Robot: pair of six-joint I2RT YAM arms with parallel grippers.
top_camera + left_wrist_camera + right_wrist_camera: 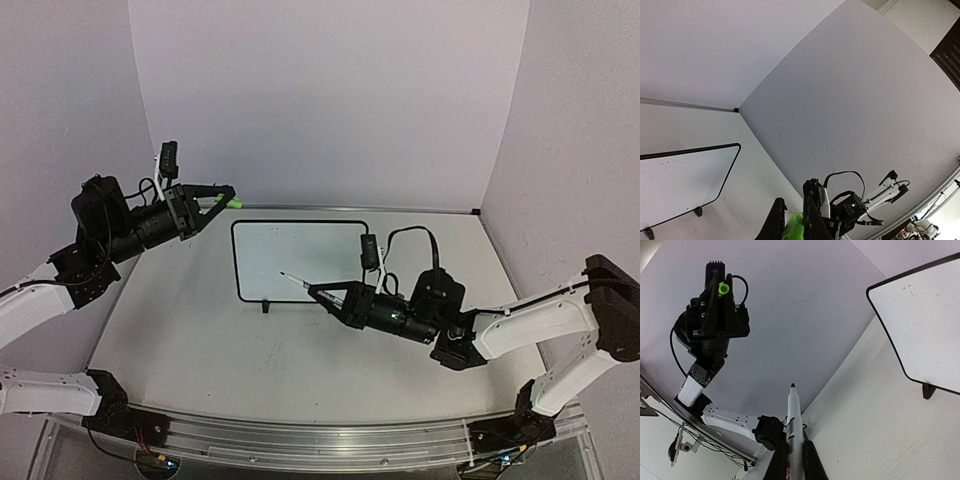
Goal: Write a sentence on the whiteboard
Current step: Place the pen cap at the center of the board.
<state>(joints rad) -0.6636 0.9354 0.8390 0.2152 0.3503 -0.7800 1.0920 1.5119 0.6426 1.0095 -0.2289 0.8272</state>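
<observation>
Three plain pale-lilac walls box in the bench: back wall [320,100], L wall [60,90], R wall [580,120]. The tabletop [200,340] is matte off-white w/ faint scuffs. A thin metal strip [420,209] runs along its far edge, at the foot of the back wall. An aluminium rail [300,440] spans the near edge. Light is even & diffuse, shadows soft. In the left wrist view a dark patch [947,55] sits at upper right, poss. a window or vent.

A white marker [297,283] with a dark tip hangs above mid-bench [200,345]. A green cap [234,201] sits high over the bench's far-left edge, and lavender walls [330,100] rise behind it.
</observation>
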